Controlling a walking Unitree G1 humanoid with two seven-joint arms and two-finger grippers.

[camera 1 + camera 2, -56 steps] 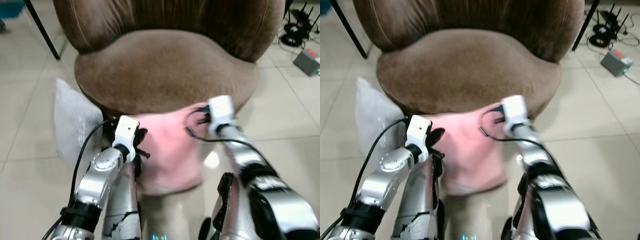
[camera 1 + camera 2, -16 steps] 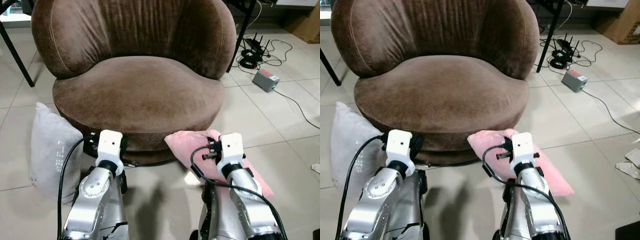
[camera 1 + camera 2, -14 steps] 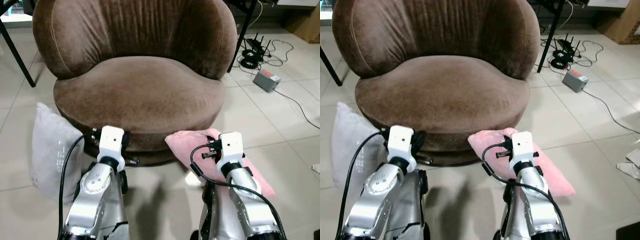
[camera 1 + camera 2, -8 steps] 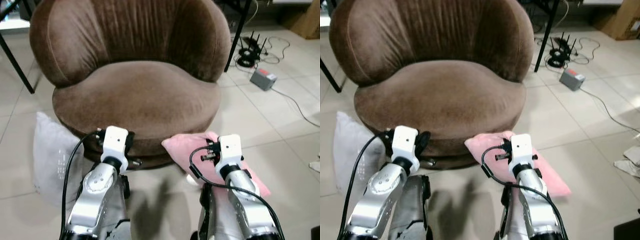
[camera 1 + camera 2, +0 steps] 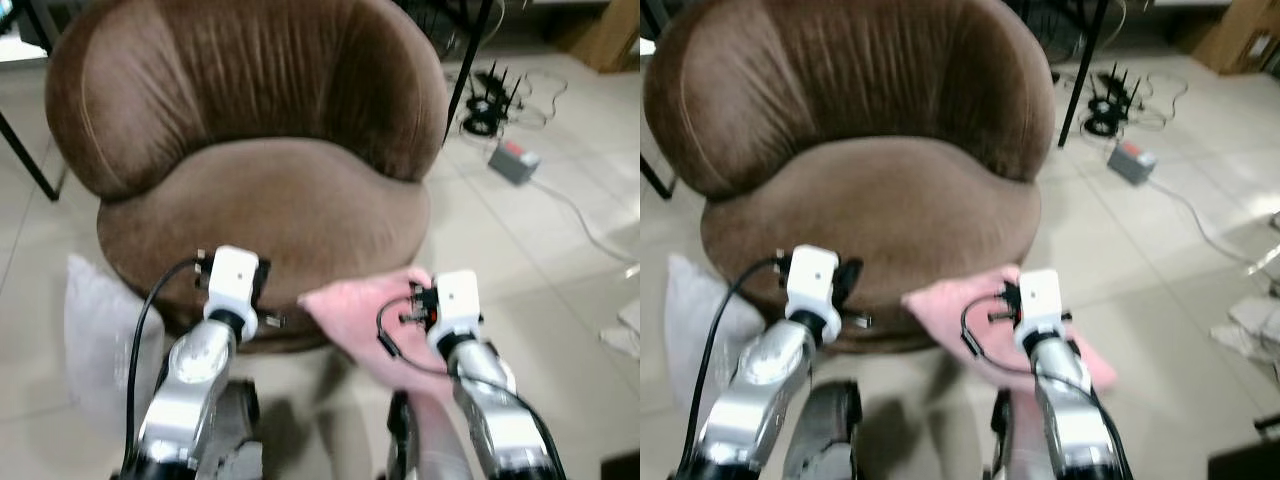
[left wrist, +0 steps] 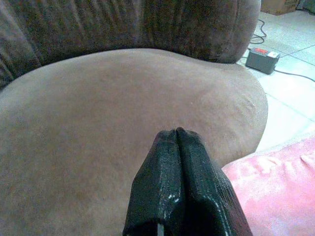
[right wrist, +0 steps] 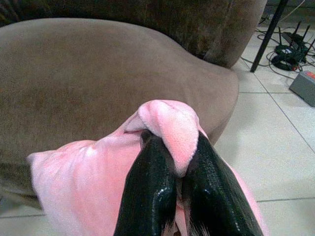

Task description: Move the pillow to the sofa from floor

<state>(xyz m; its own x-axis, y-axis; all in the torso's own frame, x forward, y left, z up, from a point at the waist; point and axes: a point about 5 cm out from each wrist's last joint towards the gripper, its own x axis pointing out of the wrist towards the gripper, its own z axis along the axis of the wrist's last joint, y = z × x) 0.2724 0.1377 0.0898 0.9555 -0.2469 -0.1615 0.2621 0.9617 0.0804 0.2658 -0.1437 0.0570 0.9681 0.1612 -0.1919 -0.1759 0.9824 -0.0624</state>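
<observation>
A pink pillow (image 5: 350,310) hangs in front of the brown round sofa (image 5: 260,200), its near end lifted off the tiles. My right gripper (image 7: 173,141) is shut on a fold of the pink pillow (image 7: 83,182), just before the seat's front right edge. My left gripper (image 6: 176,132) is shut with nothing in it and hovers over the front of the seat cushion (image 6: 98,113). The pillow's lower end is hidden behind my right arm.
A grey-white pillow (image 5: 100,340) leans against the sofa's left side on the floor. A grey power box (image 5: 510,160) and black cables (image 5: 490,110) lie on the tiles to the right. A black table leg (image 5: 30,160) slants at the far left.
The pink pillow's free corner has risen and swung left toward the seat front with my right gripper. My left arm has lifted clearly toward the seat. The camera has also shifted.
</observation>
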